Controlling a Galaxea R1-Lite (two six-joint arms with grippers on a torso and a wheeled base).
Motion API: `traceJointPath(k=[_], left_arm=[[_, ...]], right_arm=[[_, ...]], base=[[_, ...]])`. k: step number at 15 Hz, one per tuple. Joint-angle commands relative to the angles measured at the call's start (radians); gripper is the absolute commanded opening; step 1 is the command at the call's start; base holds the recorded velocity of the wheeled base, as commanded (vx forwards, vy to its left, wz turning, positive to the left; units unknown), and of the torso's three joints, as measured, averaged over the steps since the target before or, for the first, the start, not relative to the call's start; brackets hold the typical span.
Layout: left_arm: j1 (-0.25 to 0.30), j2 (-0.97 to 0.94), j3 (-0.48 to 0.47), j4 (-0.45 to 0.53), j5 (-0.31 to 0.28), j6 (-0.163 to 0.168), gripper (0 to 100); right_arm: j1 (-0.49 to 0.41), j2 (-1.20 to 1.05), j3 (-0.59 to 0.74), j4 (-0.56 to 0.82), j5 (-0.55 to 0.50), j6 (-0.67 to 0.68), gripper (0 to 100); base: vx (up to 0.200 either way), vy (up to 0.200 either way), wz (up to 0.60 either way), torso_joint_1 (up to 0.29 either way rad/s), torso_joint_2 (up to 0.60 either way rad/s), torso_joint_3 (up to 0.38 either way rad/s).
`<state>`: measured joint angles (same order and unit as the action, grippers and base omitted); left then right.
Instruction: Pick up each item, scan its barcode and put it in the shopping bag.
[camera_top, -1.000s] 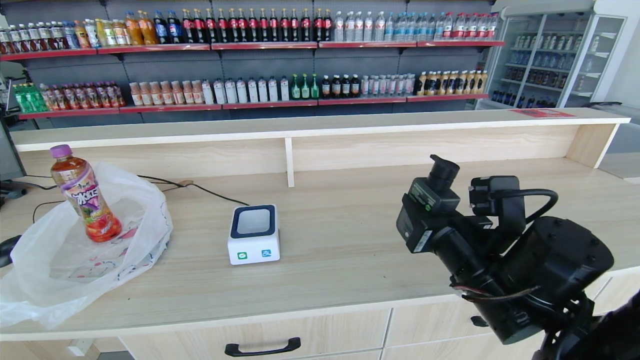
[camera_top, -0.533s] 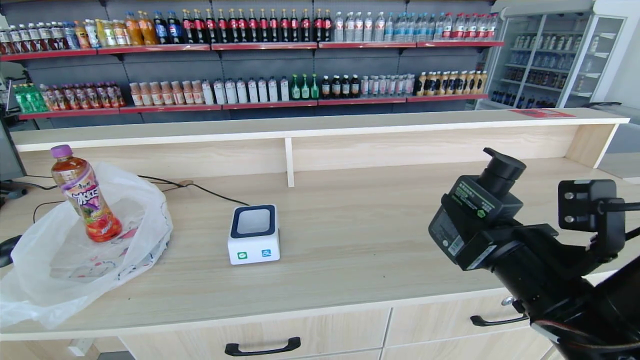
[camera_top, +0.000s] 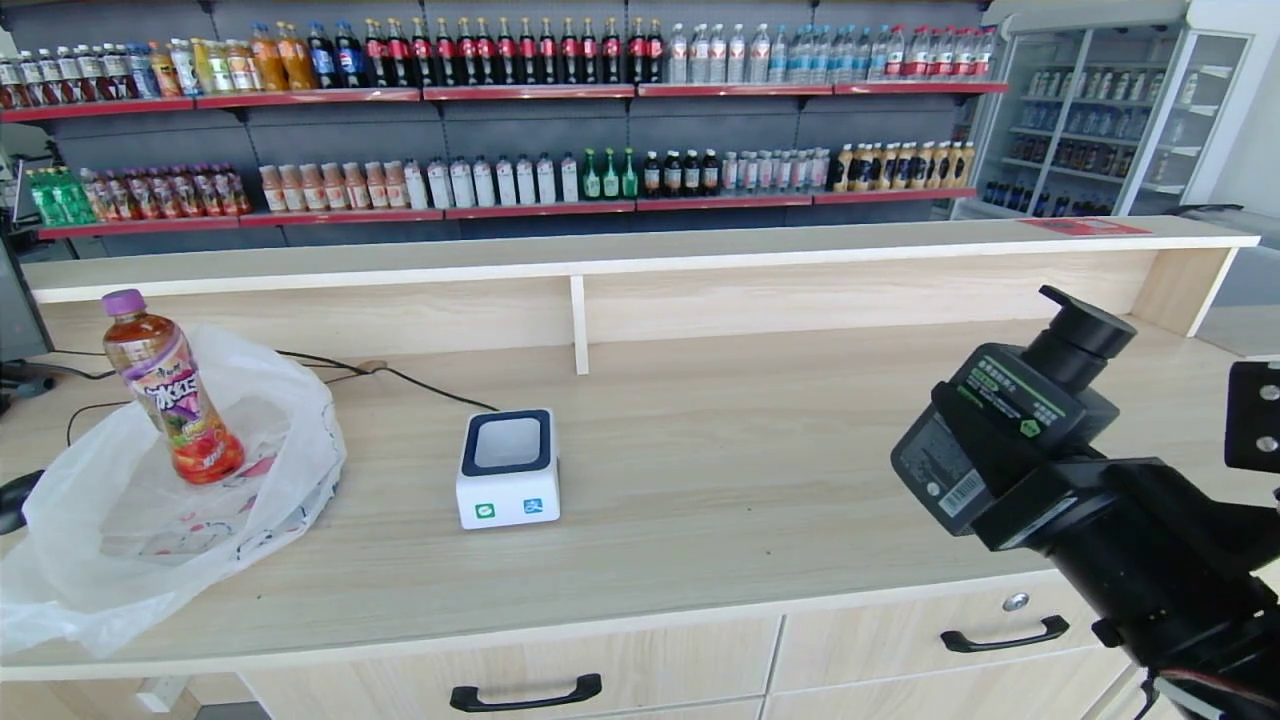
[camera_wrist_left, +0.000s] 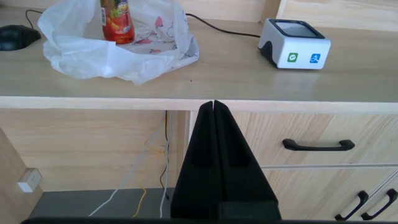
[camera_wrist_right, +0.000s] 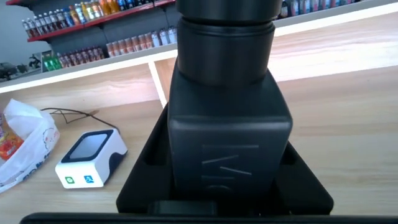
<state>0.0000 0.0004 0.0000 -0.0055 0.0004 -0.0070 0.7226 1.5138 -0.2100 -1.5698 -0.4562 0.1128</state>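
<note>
Scanner (camera_top: 508, 467) stands near bag (camera_top: 100, 545); mouse (camera_top: 8, 500), perhaps, beyond.

Head overhead, wrists nearer; scanner (camera_top: 508, 468) shared (all three)

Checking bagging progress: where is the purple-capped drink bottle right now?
In the head view, the purple-capped drink bottle stands inside the open plastic shopping bag at the left end of the counter, left of the white barcode scanner.
</note>
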Motion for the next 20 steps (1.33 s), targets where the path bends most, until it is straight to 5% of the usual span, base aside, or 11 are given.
traceJointPath(k=[1, 10, 20], left_arm=[[0.0, 0.0, 0.0, -0.001, 0.001, -0.001, 0], [0.0, 0.0, 0.0, -0.001, 0.0, -0.001, 0], [0.0, 0.0, 0.0, -0.001, 0.001, -0.001, 0]], right_arm=[[0.006, -0.02, 0.012, -0.001, 0.04, 0.001, 0], [0.09, -0.004, 0.024, -0.001, 0.447, 0.228, 0], [0.075, -0.009, -0.132, -0.001, 0.683, 0.36, 0]], base=[[0.0, 0.0, 0.0, 0.0, 0.0, 0.0], [0.0, 0.0, 0.0, 0.0, 0.0, 0.0], [0.0, 0.0, 0.0, 0.0, 0.0, 0.0]])
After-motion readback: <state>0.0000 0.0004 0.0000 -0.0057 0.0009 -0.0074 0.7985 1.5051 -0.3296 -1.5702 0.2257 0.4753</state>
